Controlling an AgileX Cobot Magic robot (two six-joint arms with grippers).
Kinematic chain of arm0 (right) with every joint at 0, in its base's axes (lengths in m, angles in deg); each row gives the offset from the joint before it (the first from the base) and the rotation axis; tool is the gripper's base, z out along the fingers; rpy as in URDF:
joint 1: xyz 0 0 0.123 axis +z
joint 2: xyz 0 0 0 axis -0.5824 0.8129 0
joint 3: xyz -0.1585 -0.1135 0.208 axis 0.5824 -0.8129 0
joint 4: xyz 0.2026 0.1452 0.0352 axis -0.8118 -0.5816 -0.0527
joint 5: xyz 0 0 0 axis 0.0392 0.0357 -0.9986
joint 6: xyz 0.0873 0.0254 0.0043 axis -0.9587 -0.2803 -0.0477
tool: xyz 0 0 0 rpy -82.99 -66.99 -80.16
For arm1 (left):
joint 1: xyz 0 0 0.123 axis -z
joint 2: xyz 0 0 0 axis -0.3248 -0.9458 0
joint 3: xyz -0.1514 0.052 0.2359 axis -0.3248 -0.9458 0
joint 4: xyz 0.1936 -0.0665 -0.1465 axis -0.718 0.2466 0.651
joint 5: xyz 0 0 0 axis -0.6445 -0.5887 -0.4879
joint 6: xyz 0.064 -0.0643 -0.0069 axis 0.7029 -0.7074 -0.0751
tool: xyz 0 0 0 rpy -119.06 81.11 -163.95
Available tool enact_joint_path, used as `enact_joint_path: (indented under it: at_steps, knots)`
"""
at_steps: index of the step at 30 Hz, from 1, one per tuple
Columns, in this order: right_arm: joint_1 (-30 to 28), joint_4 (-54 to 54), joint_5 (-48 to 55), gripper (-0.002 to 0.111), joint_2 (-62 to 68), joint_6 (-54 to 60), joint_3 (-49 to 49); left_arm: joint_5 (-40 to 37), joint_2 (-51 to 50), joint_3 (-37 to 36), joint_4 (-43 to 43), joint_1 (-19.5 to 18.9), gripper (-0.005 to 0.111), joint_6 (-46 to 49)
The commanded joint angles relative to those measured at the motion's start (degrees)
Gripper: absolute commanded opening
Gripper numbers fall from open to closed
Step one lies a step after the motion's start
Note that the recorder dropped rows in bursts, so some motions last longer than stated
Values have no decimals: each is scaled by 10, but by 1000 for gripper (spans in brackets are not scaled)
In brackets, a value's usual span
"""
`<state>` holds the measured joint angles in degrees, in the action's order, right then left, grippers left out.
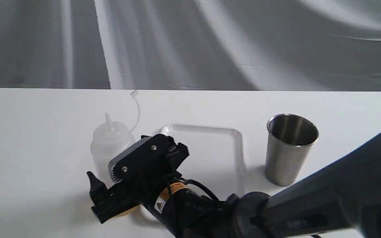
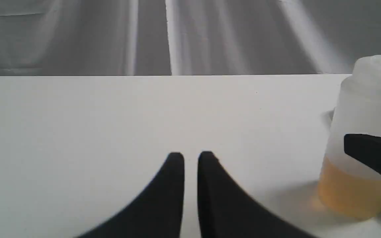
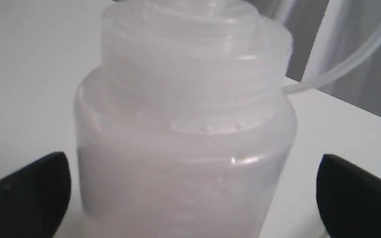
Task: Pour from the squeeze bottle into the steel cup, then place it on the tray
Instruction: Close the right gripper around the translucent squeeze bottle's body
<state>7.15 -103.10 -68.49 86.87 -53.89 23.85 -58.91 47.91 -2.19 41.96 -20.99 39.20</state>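
The squeeze bottle (image 1: 109,142) stands upright on the white table, left of the tray (image 1: 240,145), with amber liquid in its base (image 2: 352,191). Its cap strap (image 1: 137,112) curls up behind it. My right gripper (image 1: 109,172) has reached across the tray and is open, one finger (image 3: 28,195) on each side of the bottle's body (image 3: 187,115), with small gaps showing. The steel cup (image 1: 289,152) stands empty to the right of the tray. My left gripper (image 2: 190,157) is shut and holds nothing, well above the table to the left of the bottle.
The right arm (image 1: 326,198) stretches over the tray's near edge and passes in front of the cup. A grey cloth backdrop (image 1: 190,43) hangs behind the table's far edge. Bare white tabletop (image 2: 111,115) lies left of the bottle.
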Motion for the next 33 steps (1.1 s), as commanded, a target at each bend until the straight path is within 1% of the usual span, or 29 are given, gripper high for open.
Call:
enact_joint_path:
  at_steps: [1,16,26,30,33]
  knots:
    - [-6,7,2,105,12,4,15,4,1,-3,0,3,8,-3]
    - [-16,15,-5,105,65,1,59,4,1,-3,0,3,8,-1]
    - [-17,54,-16,105,76,-5,59,4,1,-3,0,3,8,-2]
    - [-17,54,-16,105,77,-4,59,4,1,-3,0,3,8,-2]
    - [-17,54,-16,102,77,-4,59,4,1,-3,0,3,8,0]
